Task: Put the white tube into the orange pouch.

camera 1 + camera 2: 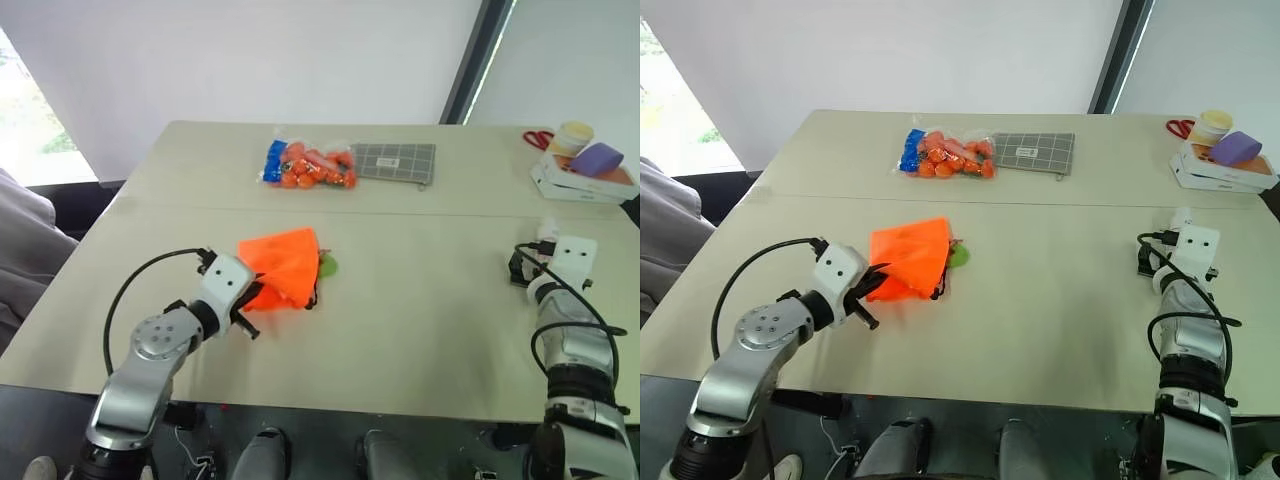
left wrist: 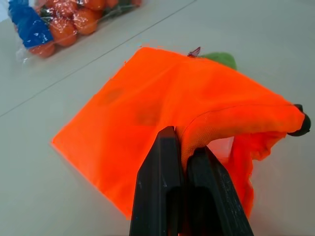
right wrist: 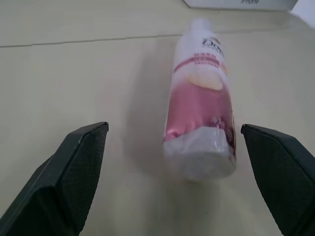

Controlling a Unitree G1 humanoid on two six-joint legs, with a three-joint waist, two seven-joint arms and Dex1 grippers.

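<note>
A pale beige table (image 1: 400, 300) stands before a white wall. The left gripper (image 2: 183, 156) pinches the neon-orange fabric pouch (image 1: 282, 262); its contents are hidden. The right gripper (image 3: 172, 162), spread wide, flanks the lying white tube (image 3: 201, 105) with its pink band, seemingly untouched.

You're looking at a beige surface (image 1: 420, 330). The orange pouch (image 1: 283, 266) is lying near its middle, the white tube (image 3: 202, 115) is lying flat at the right side, and a clear bag of orange items (image 1: 308, 166) is sitting beside a grey gridded mat (image 1: 394, 162) at the far edge, a white box (image 1: 580, 181) far right.
</note>
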